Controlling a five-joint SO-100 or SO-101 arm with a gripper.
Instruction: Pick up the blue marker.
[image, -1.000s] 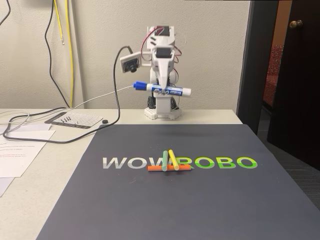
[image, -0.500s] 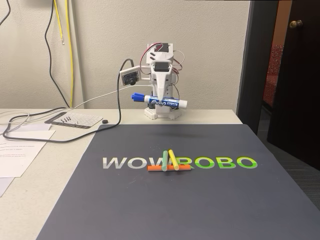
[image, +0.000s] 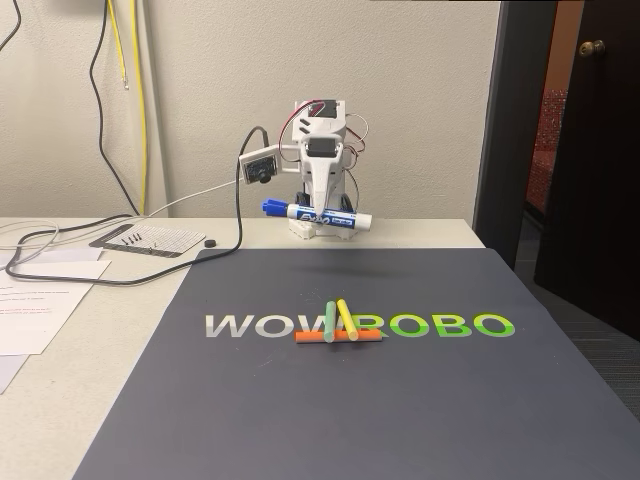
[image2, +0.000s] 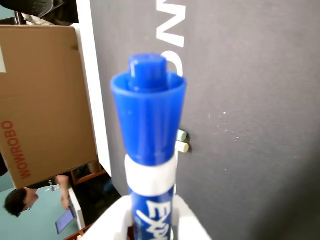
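Marker (image: 316, 214) hangs crosswise in the closed fingers (image: 322, 208), lifted clear of the bench (image: 120, 330) just before the arm's base, blue cap to the left in the fixed view. In the wrist view its cap (image2: 148, 112) juts out past the fingers' white tips. Below, the dark mat (image: 400, 400) lies open; three sticks (image: 338, 325) cluster mid-mat, well apart from it.

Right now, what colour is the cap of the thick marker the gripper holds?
Blue, clearest in the wrist view: the thick white-barrelled marker has a blue cap.
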